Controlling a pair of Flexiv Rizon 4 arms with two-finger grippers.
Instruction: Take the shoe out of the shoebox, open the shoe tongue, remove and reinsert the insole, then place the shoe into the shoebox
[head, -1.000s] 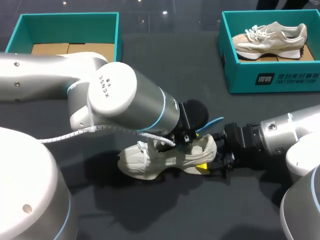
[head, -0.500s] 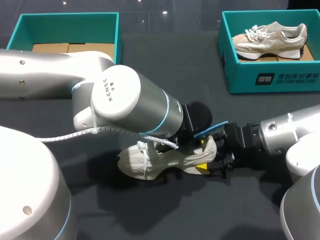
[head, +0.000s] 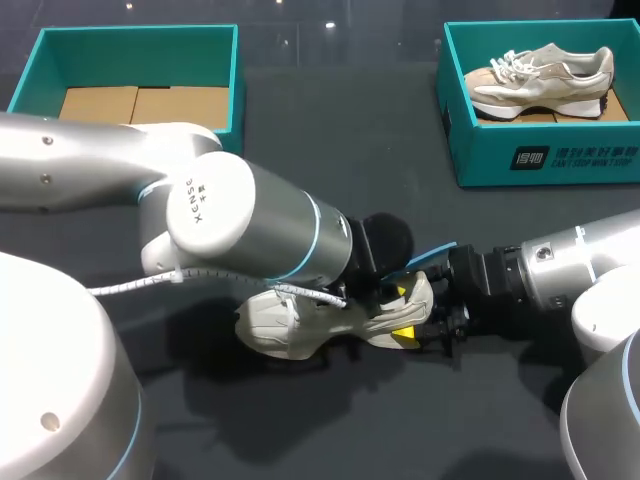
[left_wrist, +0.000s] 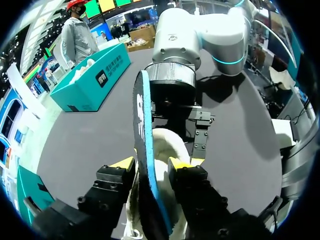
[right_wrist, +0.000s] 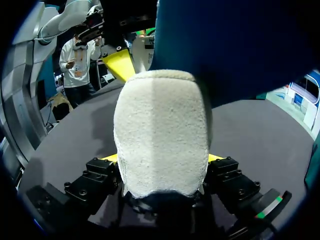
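Head view: the cream shoe (head: 290, 325) rests on the dark table (head: 340, 130). The right gripper (head: 418, 318) has its heel clamped from both sides, with the toe pointing away from those fingers. The left gripper (head: 395, 292) sits right over the heel opening, pinching the blue insole (head: 432, 253), which pokes up and out toward the right arm. Well beyond the left gripper stands a teal shoebox (head: 237, 90) with cardboard inside. Well beyond the right gripper, a second shoebox (head: 540, 158) holds a second shoe (head: 540, 78).

Left wrist view: the insole (left_wrist: 141, 125) stands edge-on, squeezed between the left gripper's (left_wrist: 150, 164) yellow tips. The shoe's fuzzy cream collar (left_wrist: 167, 147) is just under it, and the right gripper (left_wrist: 200, 137) is close ahead.

Right wrist view: the shoe's suede heel (right_wrist: 160, 135) fills the right gripper (right_wrist: 162, 165), both fingers pressed on. The dark insole (right_wrist: 225, 50) looms above it.
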